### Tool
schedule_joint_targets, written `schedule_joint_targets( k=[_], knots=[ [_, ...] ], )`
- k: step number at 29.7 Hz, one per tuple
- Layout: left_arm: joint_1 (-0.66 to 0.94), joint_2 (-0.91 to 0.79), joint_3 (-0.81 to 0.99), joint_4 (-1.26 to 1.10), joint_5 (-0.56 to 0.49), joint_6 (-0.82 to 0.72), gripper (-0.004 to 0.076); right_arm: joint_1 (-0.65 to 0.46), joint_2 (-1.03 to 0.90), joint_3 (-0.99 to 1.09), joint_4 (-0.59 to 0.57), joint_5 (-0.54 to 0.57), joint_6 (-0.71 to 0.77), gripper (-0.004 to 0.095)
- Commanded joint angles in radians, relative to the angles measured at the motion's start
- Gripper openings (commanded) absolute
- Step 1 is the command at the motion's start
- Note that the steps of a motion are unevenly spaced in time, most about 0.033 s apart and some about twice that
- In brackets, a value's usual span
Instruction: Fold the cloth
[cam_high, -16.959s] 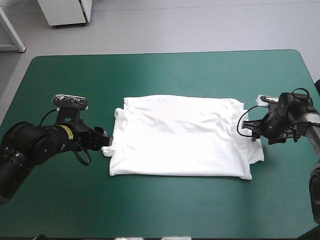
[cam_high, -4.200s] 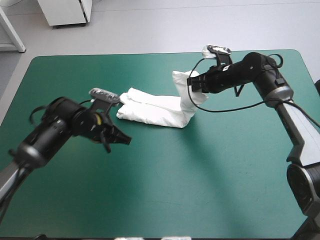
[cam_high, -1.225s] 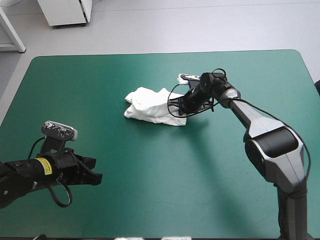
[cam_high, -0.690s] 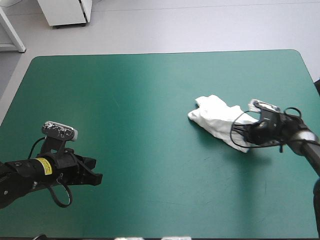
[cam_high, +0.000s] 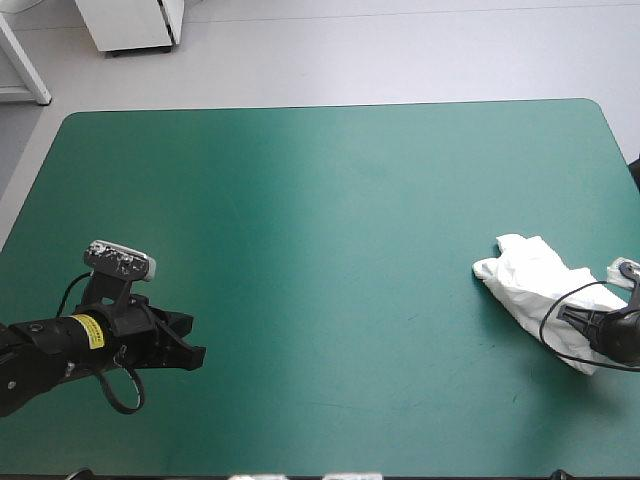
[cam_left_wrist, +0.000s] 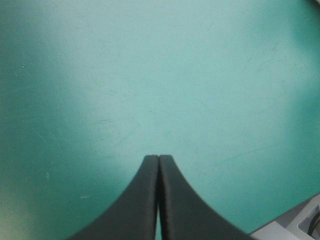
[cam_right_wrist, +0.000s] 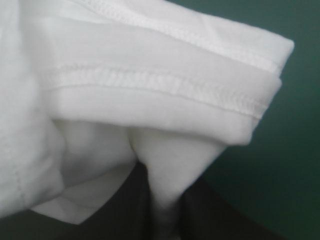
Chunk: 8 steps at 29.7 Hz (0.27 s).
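Gripping the bundled T-shirt (cam_high: 528, 280), right gripper (cam_right_wrist: 162, 197) is sitting at the table's (cam_high: 320, 200) 4 o'clock; left gripper (cam_left_wrist: 158, 161) is resting closed at 8 o'clock.

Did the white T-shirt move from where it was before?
Yes. The T-shirt, a folded bundle, has slid from the middle of the table to near its right edge, gripped by the right claw.

One T-shirt (cam_high: 530, 285); two claws, the left claw (cam_left_wrist: 158, 159) and the right claw (cam_right_wrist: 162, 200); one table (cam_high: 320, 200)
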<state>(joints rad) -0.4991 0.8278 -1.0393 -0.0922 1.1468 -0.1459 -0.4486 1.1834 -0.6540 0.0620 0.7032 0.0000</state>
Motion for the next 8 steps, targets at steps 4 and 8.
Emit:
schedule_joint_targets(
  k=[4,8],
  knots=[
    [-0.002,-0.003,-0.024,-0.017,-0.07,0.007,-0.001,-0.008,-0.025,-0.022,-0.009,-0.011,-0.035,0.0462],
    [-0.002,-0.003,-0.024,-0.017,-0.079,0.007,-0.001,-0.008,-0.025,-0.028,-0.011,-0.004,-0.022,0.0659]
  ],
)
